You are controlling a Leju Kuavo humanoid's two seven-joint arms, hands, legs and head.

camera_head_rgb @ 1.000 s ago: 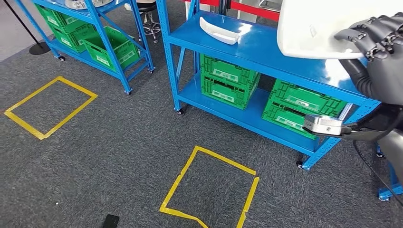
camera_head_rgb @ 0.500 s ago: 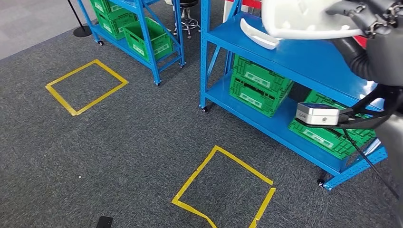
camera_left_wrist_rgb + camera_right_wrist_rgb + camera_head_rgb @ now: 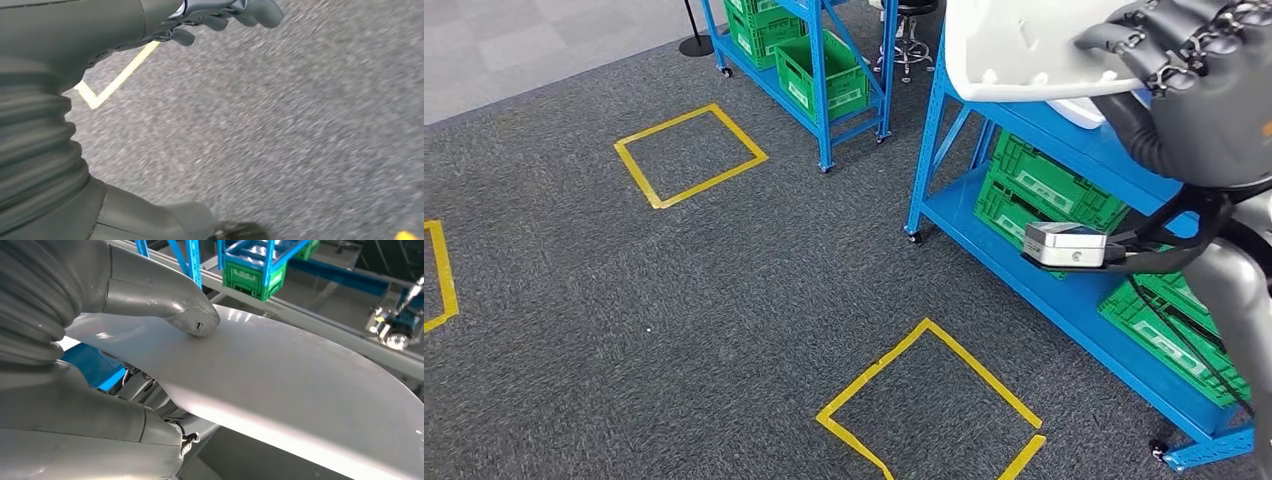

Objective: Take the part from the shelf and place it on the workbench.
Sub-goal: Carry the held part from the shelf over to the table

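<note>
— Where are we in the job?

— We judge that we are in the carry: the part (image 3: 1024, 45) is off the shelf and in our right hand (image 3: 1194, 50), raised high at our right side. The workbench is not among the things we can make out, so the next move calls for turning and walking until it is found, keeping the panel level and clear of the blue uprights.

— Start close. What is nearest?

— Our left hand (image 3: 225, 12) hangs over the grey carpet (image 3: 724, 300) with nothing in it; its fingers look loosely curled, though how far apart they stand we cannot tell. On the floor lies a yellow tape square (image 3: 934, 395).

— And the grip itself?

— The thumb (image 3: 192, 320) presses on the white panel's underside and the darker fingers lie on its upper face, so the part is clamped between them and juts out past the hand.

— Beyond that?

— The blue shelf (image 3: 1064, 290) with green crates (image 3: 1044, 190), directly below and behind the part, and a second rack (image 3: 814, 60) farther off.
</note>
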